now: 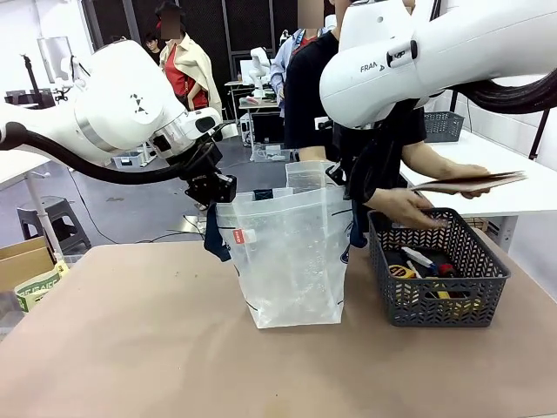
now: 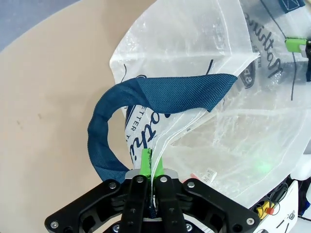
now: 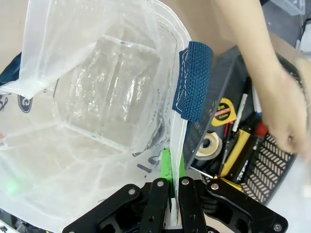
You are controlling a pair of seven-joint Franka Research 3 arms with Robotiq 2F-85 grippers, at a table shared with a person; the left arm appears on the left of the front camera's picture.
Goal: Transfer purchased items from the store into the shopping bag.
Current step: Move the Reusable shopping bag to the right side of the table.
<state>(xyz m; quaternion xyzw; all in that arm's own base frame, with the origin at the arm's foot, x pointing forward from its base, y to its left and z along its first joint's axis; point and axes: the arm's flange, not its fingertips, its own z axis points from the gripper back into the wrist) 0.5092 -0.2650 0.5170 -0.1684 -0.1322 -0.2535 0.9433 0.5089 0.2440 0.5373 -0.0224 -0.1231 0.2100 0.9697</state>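
The shopping bag (image 1: 287,252) stands open in the middle of the table, translucent, with blue handles. My left gripper (image 1: 211,190) is shut on its left rim, and the left wrist view has the green pads (image 2: 146,162) pinching the plastic beside a blue handle (image 2: 146,97). My right gripper (image 1: 350,187) is shut on the bag's right rim (image 3: 176,141), below the other handle (image 3: 194,80). The store (image 1: 435,305), a dark grey basket, sits right of the bag and holds the purchased items (image 1: 426,268), among them a yellow tape measure (image 3: 223,111). A person's hand (image 1: 400,207) reaches into the basket.
The person's other hand holds a flat brown item (image 1: 470,183) above the basket. A cardboard box (image 1: 22,261) sits off the table's left edge. A white table (image 1: 513,196) with another grey basket (image 1: 444,126) stands behind on the right.
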